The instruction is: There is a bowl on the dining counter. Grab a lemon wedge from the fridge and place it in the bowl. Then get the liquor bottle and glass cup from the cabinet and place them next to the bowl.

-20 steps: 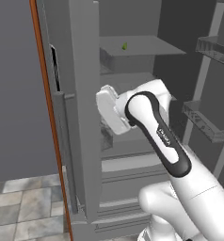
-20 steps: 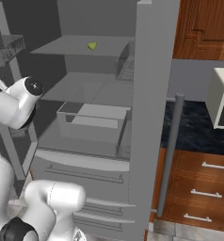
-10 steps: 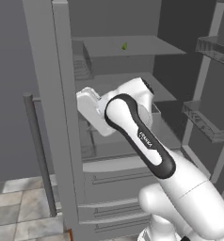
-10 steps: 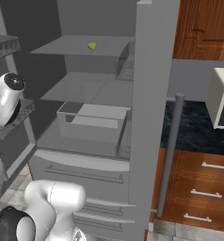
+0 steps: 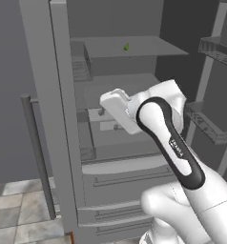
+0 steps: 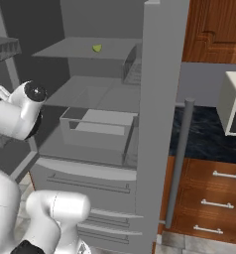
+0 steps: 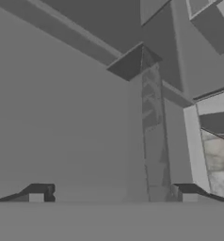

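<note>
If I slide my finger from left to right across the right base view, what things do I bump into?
Robot arm → lemon wedge → fridge door → grey bar handle → wooden drawers, with a white box above them at the right edge.

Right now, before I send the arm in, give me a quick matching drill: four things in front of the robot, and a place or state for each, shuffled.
Things:
1. lemon wedge
2. fridge
3. end effector
4. clear drawer

Places or states:
A. doors swung open
B. on the top shelf
C. open and empty
D. below the middle shelf

Pairs: 1-B, 2-A, 3-C, 4-D
</note>
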Tool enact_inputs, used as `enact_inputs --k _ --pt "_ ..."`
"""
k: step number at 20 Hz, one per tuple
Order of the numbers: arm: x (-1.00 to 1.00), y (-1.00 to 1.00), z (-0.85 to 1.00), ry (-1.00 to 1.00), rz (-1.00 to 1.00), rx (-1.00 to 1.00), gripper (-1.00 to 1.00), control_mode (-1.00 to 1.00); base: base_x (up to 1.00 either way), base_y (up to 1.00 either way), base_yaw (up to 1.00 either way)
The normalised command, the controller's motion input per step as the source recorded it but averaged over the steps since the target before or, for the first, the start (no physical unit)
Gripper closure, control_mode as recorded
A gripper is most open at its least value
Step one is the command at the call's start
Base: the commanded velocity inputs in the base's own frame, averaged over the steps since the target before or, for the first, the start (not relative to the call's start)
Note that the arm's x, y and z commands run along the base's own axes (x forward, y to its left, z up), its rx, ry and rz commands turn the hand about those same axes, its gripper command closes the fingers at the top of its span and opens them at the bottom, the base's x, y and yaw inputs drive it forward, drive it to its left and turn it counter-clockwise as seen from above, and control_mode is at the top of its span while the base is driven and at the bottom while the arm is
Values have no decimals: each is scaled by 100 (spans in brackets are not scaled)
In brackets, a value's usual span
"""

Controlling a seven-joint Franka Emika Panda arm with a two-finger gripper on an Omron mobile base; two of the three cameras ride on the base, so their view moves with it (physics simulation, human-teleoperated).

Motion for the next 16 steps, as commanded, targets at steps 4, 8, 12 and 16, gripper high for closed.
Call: enact_inputs --k 4,8,12,16 --pt "-12 -97 17 -22 -6 -9 -100 -100 0 0 0" --pt "-40 -85 17 -30 -14 -22 -100 -100 0 0 0" --pt "-46 -84 14 -25 -19 -29 -100 -100 0 0 0" --pt "-38 -69 5 -14 -21 -33 -100 -100 0 0 0"
